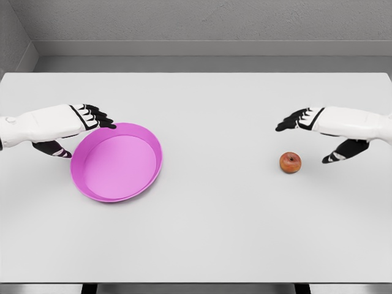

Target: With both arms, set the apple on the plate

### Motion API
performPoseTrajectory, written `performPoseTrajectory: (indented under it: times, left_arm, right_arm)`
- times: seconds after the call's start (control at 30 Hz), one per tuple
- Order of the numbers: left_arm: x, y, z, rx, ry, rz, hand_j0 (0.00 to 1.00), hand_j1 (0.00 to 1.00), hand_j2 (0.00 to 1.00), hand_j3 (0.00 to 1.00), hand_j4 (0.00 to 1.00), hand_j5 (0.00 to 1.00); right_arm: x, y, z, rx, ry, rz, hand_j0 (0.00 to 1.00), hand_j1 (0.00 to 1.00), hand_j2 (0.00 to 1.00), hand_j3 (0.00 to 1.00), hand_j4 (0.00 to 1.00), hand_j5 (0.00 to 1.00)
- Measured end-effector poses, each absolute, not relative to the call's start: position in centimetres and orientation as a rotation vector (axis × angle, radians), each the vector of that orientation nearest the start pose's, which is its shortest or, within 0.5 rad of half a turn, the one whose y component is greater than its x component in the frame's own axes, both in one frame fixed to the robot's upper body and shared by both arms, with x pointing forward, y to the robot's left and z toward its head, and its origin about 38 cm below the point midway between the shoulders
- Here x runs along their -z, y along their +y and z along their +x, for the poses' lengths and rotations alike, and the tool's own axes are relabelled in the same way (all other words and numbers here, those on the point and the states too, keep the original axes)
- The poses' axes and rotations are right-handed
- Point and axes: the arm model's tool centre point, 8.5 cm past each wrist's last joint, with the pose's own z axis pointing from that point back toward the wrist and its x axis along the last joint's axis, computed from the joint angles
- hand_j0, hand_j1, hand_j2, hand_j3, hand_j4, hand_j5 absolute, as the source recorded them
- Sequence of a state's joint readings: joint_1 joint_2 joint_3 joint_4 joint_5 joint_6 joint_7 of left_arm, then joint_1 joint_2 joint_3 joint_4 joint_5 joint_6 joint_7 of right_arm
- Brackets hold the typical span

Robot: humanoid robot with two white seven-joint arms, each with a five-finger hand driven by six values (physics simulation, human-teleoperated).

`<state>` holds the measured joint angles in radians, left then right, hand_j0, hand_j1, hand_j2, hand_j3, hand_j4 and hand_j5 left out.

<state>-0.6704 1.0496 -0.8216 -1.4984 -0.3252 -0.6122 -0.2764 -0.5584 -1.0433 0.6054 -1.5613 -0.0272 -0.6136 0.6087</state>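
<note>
Reaching right hand (318, 131), fingers spread, empty, toward small red-brown apple (290, 162) on white table (220, 233), right side. I lower palm over it. Left hand (73, 125) open at round pink plate (116, 162) far-left rim.

Table (202, 239): one, wide, flat, matte light grey top, filling most of the view; far edge straight, near edge ending above a dark strip. Two dark supports show below the table's near edge, one left, one right. Wall (202, 18): grey, rough-textured, behind the table's far edge, with a paler band along its base. Side wall (11, 37): grey, beyond the table's far-left corner. Light: even, soft, faint shadows.
</note>
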Motion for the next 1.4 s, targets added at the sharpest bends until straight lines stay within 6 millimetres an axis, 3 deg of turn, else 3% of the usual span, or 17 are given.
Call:
performPoseTrajectory:
  times: [0.33, 0.6, 0.77, 1.4]
  left_arm:
    - [-21.7, 34.5, 40.6, 2.08, -1.427, 0.419, 1.0, 1.0, 1.0, 1.0, 1.0, 1.0]
    - [-21.6, 34.5, 40.6, 2.079, -1.427, 0.417, 1.0, 1.0, 1.0, 1.0, 1.0, 1.0]
    - [-21.6, 34.5, 40.6, 2.08, -1.427, 0.417, 1.0, 1.0, 1.0, 1.0, 1.0, 1.0]
    - [-21.6, 34.5, 40.6, 2.08, -1.426, 0.416, 1.0, 1.0, 1.0, 1.0, 1.0, 1.0]
  right_arm:
    - [-22.2, -34.4, 40.3, -1.797, -1.51, -0.022, 1.0, 1.0, 1.0, 1.0, 1.0, 1.0]
    - [-18.7, -34.8, 40.3, -1.763, -1.427, 0.031, 1.0, 1.0, 1.0, 1.0, 1.0, 1.0]
    - [-16.5, -34.8, 41.6, -1.696, -1.411, 0.046, 1.0, 1.0, 1.0, 1.0, 1.0, 1.0]
    - [-14.7, -34.6, 41.7, -1.719, -1.356, 0.042, 1.0, 1.0, 1.0, 1.0, 1.0, 1.0]
